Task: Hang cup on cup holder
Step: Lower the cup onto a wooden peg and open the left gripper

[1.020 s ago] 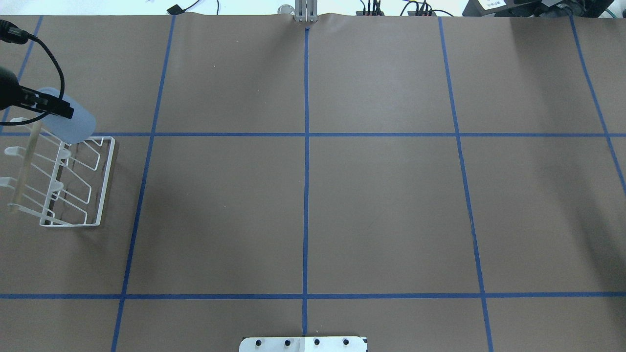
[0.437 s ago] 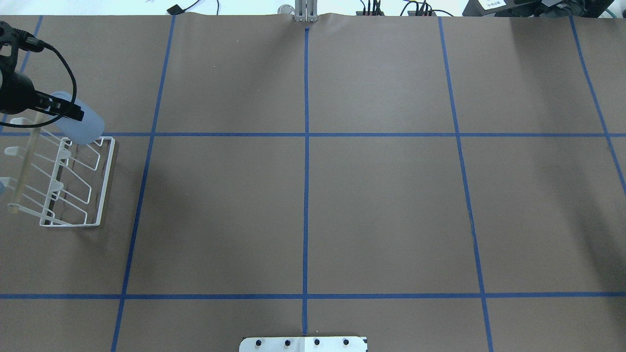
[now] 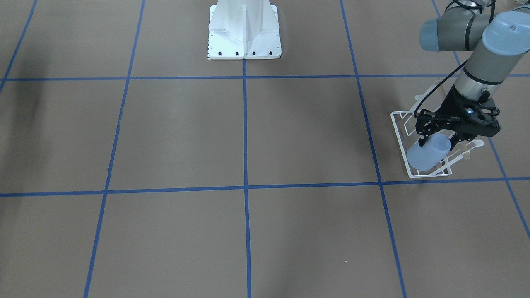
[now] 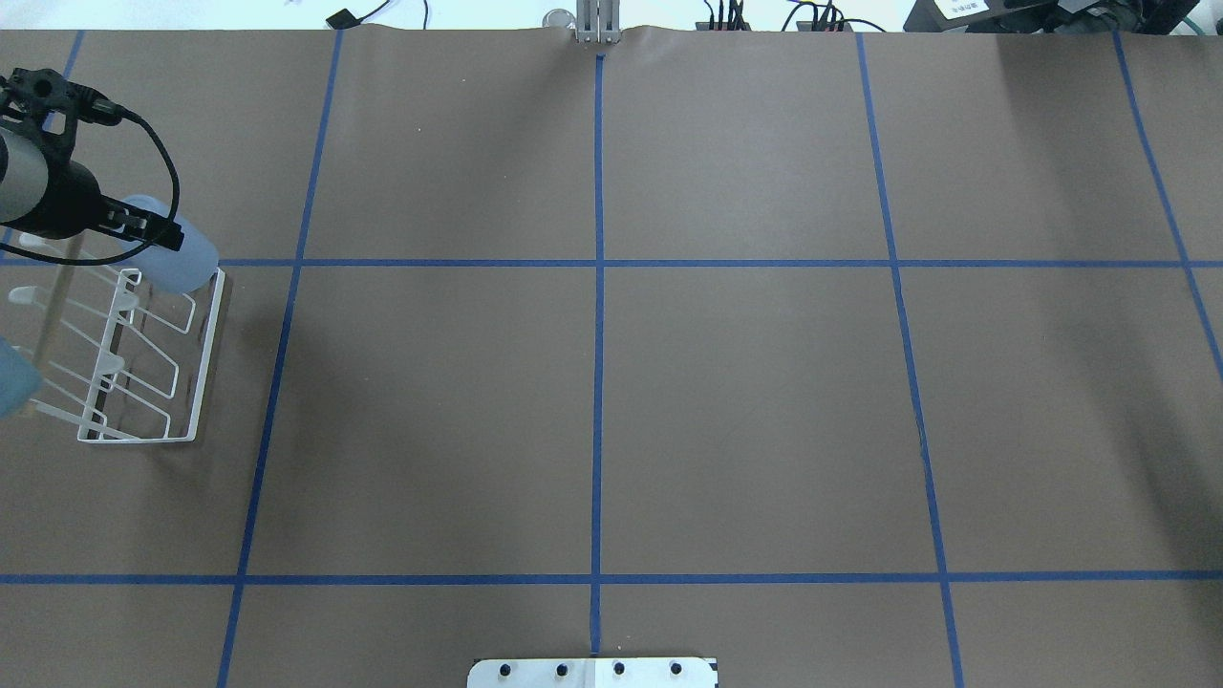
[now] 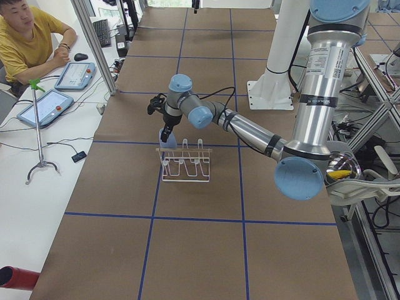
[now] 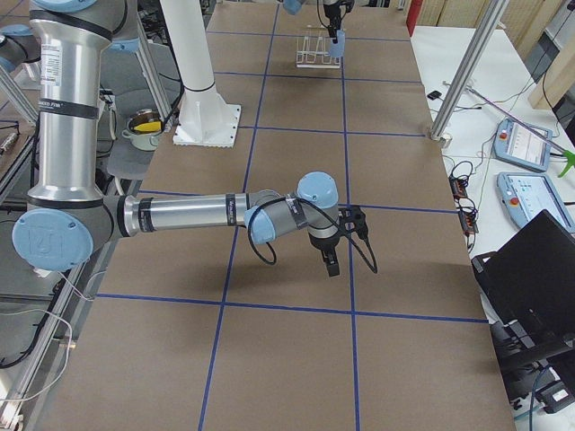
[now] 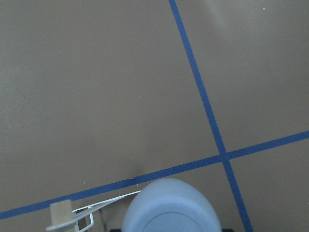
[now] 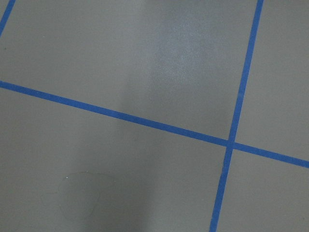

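The light blue cup [image 4: 187, 264] is held tilted in my left gripper [image 4: 143, 227], which is shut on it, over the far end of the cup holder [image 4: 206, 355]. The holder is a white wire rack with slanted prongs and a tan wooden rod [image 4: 53, 304]. In the front-facing view the cup [image 3: 425, 155] hangs below the gripper [image 3: 439, 137] above the rack's end [image 3: 398, 130]. Whether it touches a prong I cannot tell. The left wrist view shows the cup's base [image 7: 169, 209] and a rack corner [image 7: 104, 205]. My right gripper [image 6: 330, 261] shows only in the exterior left and right views; I cannot tell its state.
The brown table cover [image 4: 745, 411] carries a grid of blue tape lines [image 4: 598, 382]. The robot's white base [image 3: 244, 33] stands at the near edge. An operator [image 5: 28, 47] sits beyond the far edge with tablets. The right arm [image 6: 189, 214] reaches low over the table.
My left gripper has lowered the cup over the rack's far end, with the cup tilting further. More of the left arm has come into view.
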